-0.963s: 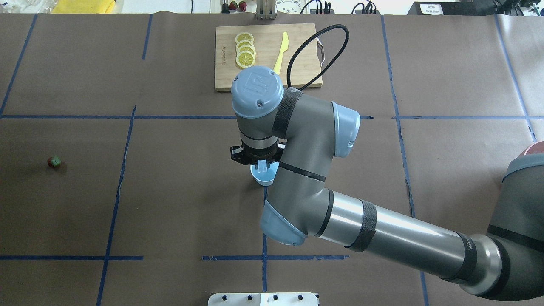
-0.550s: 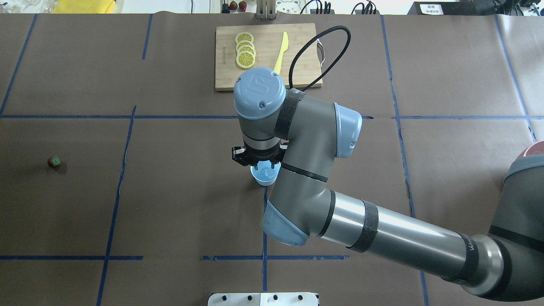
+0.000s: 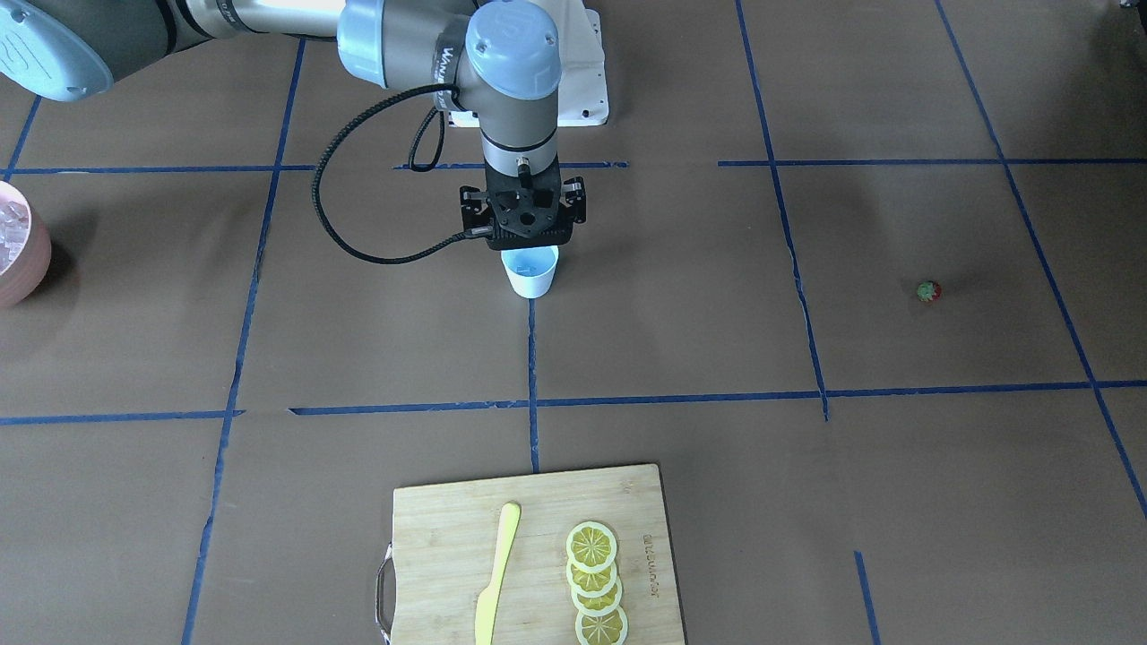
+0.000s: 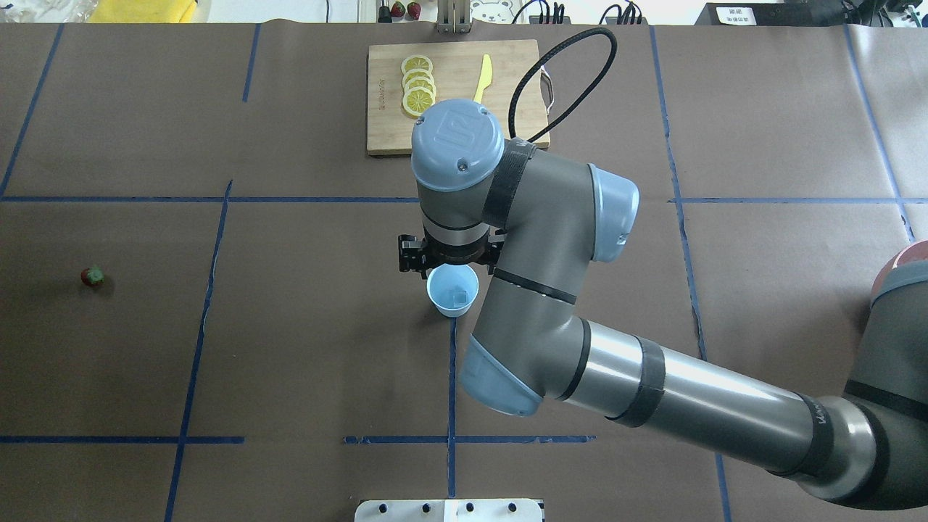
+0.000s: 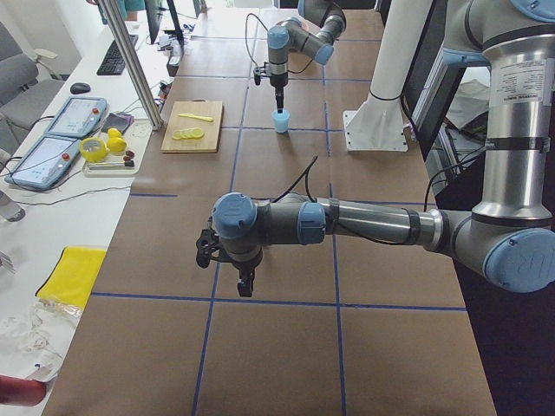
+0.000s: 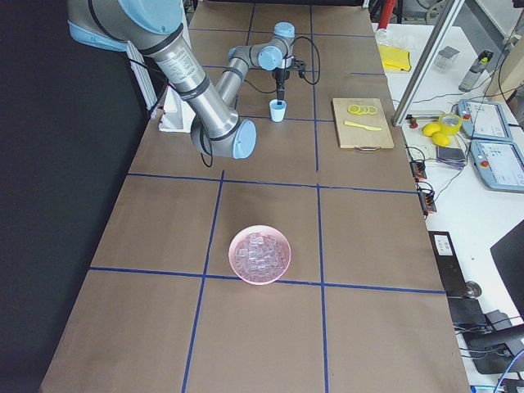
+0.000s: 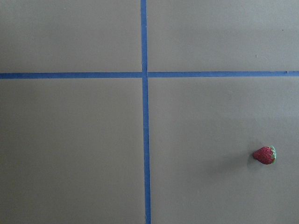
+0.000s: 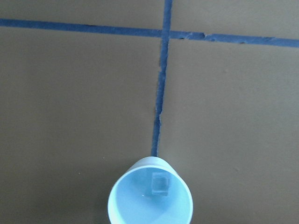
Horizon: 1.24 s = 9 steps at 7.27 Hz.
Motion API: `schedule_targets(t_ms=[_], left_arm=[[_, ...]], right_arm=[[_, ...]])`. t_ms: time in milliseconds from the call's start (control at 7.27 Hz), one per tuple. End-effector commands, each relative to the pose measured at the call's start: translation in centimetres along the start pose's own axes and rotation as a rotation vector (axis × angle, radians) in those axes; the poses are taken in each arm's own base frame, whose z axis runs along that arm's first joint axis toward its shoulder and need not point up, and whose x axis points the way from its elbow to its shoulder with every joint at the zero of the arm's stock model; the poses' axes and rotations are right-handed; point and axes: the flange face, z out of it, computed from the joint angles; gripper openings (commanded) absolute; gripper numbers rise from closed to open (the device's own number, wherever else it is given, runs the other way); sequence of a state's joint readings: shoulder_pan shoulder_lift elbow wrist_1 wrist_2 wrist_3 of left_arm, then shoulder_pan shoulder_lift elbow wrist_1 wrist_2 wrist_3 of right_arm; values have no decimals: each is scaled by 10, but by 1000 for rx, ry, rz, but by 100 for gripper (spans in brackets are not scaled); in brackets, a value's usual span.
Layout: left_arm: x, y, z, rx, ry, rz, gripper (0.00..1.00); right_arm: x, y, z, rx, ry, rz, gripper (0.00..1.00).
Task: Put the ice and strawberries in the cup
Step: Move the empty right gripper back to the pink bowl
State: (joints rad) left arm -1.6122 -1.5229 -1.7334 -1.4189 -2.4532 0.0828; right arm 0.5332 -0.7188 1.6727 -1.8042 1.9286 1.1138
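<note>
The pale blue cup [image 4: 452, 290] stands upright at the table's middle, on a blue tape line. One clear ice cube [image 8: 160, 183] lies on its bottom. My right gripper [image 3: 522, 235] hangs just above the cup's [image 3: 530, 271] robot-side rim, open and holding nothing. More ice [image 6: 260, 252] fills the pink bowl [image 6: 246, 274]. The strawberry [image 4: 92, 275] lies alone on the paper at my far left and shows at the lower right of the left wrist view [image 7: 265, 155]. My left gripper [image 5: 246, 284] points down over the table; I cannot tell whether it is open.
A wooden cutting board [image 4: 507, 116] with lemon slices [image 4: 418, 87] and a yellow knife [image 4: 482, 78] lies beyond the cup. The pink bowl [image 3: 22, 264] sits at the table's right end. Blue tape lines cross the brown paper.
My right gripper has lifted from the cup's mouth. The whole cup rim now shows, with an ice cube inside.
</note>
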Motion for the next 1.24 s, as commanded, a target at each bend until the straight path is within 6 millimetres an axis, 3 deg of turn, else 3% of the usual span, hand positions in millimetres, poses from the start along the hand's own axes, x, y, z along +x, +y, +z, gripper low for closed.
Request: schedule_targets(t_ms=[0,275,413,550,688,963,1101], left_arm=[[0,0,0,0,3,0,100],[3,-2,-2,4,4,5,100],[3,-3,-3,8,5,6,100],[6,-3,-6,12,5,11,100],[10,-2,-9,18,6,7,100],[25,3,-21,42,3,-6,100],[26,3,-22,43,3,-7,100]], right_arm=[[87,7,-50,83,15,38,100],[175,14,-71,111,105,7,100],[203,19,-88,109,119,-50,100],[257,6,-92,92,158,32,100],[311,13,-83,84,197,55,100],[445,25,-78,75,156,-72,100],[505,20,-86,54,108,-110,100]])
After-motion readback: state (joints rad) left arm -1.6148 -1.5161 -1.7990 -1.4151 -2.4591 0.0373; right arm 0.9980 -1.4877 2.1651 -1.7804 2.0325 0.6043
